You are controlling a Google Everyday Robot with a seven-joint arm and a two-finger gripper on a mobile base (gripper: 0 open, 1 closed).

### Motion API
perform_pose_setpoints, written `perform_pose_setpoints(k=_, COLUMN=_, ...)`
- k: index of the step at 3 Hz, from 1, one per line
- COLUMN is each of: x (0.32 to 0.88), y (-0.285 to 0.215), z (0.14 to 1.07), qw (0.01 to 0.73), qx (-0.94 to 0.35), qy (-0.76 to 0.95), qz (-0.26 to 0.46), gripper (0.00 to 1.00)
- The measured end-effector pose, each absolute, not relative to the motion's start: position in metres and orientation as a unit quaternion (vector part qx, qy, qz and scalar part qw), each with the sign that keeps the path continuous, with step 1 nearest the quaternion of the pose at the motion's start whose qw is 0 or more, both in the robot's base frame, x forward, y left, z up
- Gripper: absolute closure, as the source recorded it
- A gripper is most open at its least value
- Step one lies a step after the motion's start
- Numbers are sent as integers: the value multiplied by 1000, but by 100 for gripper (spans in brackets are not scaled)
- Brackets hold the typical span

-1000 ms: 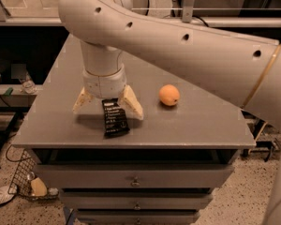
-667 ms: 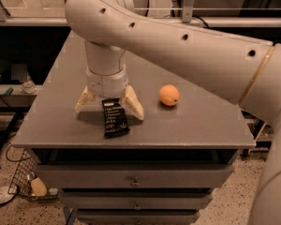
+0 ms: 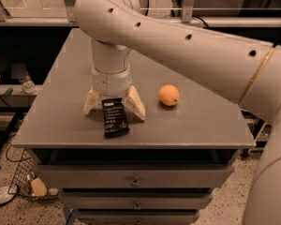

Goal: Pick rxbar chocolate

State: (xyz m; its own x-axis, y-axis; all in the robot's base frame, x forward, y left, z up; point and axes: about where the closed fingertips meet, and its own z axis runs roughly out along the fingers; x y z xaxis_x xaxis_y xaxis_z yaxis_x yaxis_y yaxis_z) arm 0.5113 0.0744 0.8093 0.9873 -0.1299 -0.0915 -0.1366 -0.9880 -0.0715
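Note:
The rxbar chocolate (image 3: 115, 117), a flat black wrapper with white text, lies on the grey table (image 3: 61, 121) near its front edge. My gripper (image 3: 114, 107) points straight down over the bar's far end. Its two cream fingers (image 3: 136, 104) are spread wide, one on each side of the bar's top end, tips at the table surface. The bar lies flat between them and is not gripped. The soda can is not in view.
A round orange fruit (image 3: 169, 95) sits on the table to the right of the gripper. My large arm (image 3: 192, 46) sweeps in from the right above the table. Drawers (image 3: 136, 179) are below the tabletop. A wire basket (image 3: 30, 184) is on the floor at left.
The arm and gripper have shifted slightly; the fingers still straddle the bar's far end. The bar and the orange have not moved.

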Motion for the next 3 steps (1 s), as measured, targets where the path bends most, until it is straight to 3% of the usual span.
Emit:
perform_pose_setpoints(k=1, x=511, y=74, z=820, qw=39, qx=-996, qy=67, qz=43, gripper=72)
perform_pose_setpoints(k=2, x=511, y=74, z=828, qw=39, qx=-996, qy=67, qz=43, gripper=95)
perform_pose_setpoints(k=3, x=512, y=74, z=828, qw=39, qx=-996, qy=67, qz=43, gripper=100)
